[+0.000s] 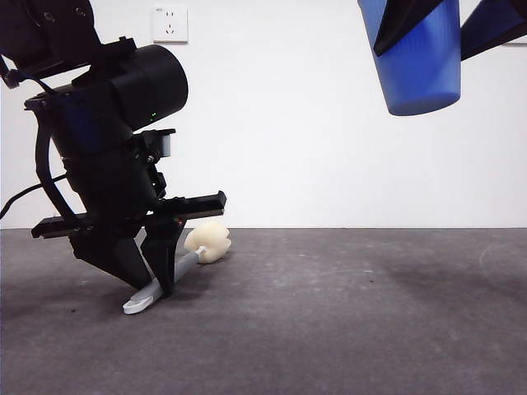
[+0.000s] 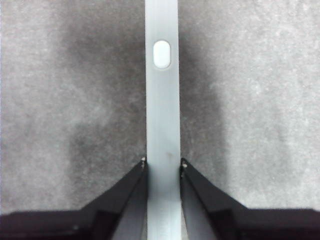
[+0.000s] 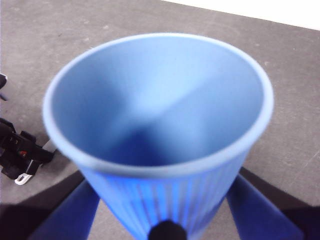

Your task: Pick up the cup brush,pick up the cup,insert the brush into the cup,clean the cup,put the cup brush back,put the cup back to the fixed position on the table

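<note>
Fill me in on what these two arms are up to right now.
The left gripper is down at the table, its jaws closed around the grey handle of the cup brush, which lies on the surface. The right gripper holds the blue cup high in the air, mouth up. The brush is not in the cup.

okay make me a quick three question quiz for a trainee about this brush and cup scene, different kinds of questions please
1. True or false: the cup stands on the table.
2. Which gripper is at the cup brush? A) left gripper B) right gripper
3. Fill in: the brush's sponge head is ___ the cup.

Key
1. False: the right gripper holds it in the air.
2. A: its jaws flank the grey handle, low at the table.
3. Outside.
</note>
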You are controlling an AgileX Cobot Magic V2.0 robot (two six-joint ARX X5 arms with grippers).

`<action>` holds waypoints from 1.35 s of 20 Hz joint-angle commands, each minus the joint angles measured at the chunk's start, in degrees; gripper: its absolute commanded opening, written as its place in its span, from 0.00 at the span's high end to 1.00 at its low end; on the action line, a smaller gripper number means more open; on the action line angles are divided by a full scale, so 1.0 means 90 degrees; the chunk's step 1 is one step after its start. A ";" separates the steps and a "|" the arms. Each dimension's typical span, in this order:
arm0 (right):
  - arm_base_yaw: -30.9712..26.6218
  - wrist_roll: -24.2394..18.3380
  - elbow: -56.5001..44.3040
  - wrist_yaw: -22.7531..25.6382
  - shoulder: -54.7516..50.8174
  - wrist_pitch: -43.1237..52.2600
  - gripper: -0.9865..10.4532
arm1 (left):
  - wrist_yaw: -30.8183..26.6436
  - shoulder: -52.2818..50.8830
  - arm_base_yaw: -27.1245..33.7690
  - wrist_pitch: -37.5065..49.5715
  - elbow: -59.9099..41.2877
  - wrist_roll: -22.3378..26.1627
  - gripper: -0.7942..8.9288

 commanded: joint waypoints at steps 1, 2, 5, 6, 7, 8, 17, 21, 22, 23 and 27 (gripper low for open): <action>-0.0010 0.0058 0.0000 -0.0007 0.0129 0.0335 0.93 | 0.0083 0.0126 0.0012 -0.0170 -0.0051 -0.0087 0.60; -0.0017 0.0061 -0.0068 -0.0010 0.0221 0.0617 0.93 | 0.0092 0.0124 0.0012 -0.0238 -0.0051 -0.0087 0.55; -0.0143 0.0063 -0.0350 -0.0335 0.0651 0.1433 0.93 | 0.0119 0.0034 0.0012 -0.0444 -0.0049 -0.0058 0.55; -0.0182 0.0061 -0.0471 -0.0338 0.0845 0.1746 0.93 | 0.0121 -0.0041 0.0012 -0.0474 -0.0049 -0.0058 0.55; -0.0233 0.0061 -0.0619 -0.0345 0.1018 0.2098 0.93 | 0.0121 -0.0138 0.0012 -0.0493 -0.0049 -0.0056 0.55; -0.0296 0.0058 -0.0770 -0.0350 0.1190 0.2429 0.93 | 0.0124 -0.0272 0.0010 -0.0503 -0.0049 -0.0022 0.55; -0.1141 -0.0075 -0.1627 -0.1185 0.3271 0.5166 0.93 | 0.0935 -0.2062 -0.0087 -0.1081 -0.0049 0.0350 0.55; -0.1447 -0.0100 -0.1627 -0.1651 0.4240 0.6292 0.93 | 0.0913 -0.2963 -0.0126 -0.1404 -0.0049 0.0614 0.55; -0.1457 -0.0163 -0.1627 -0.1651 0.4425 0.6482 0.93 | 0.0911 -0.3140 -0.0126 -0.1428 -0.0049 0.0622 0.55; -0.1462 -0.0231 -0.1627 -0.1651 0.4558 0.6613 0.93 | 0.0908 -0.3264 -0.0126 -0.1443 -0.0049 0.0646 0.55; -0.1460 -0.0476 -0.1627 -0.1654 0.5013 0.6936 0.93 | 0.0906 -0.3446 -0.0126 -0.1474 -0.0049 0.0731 0.55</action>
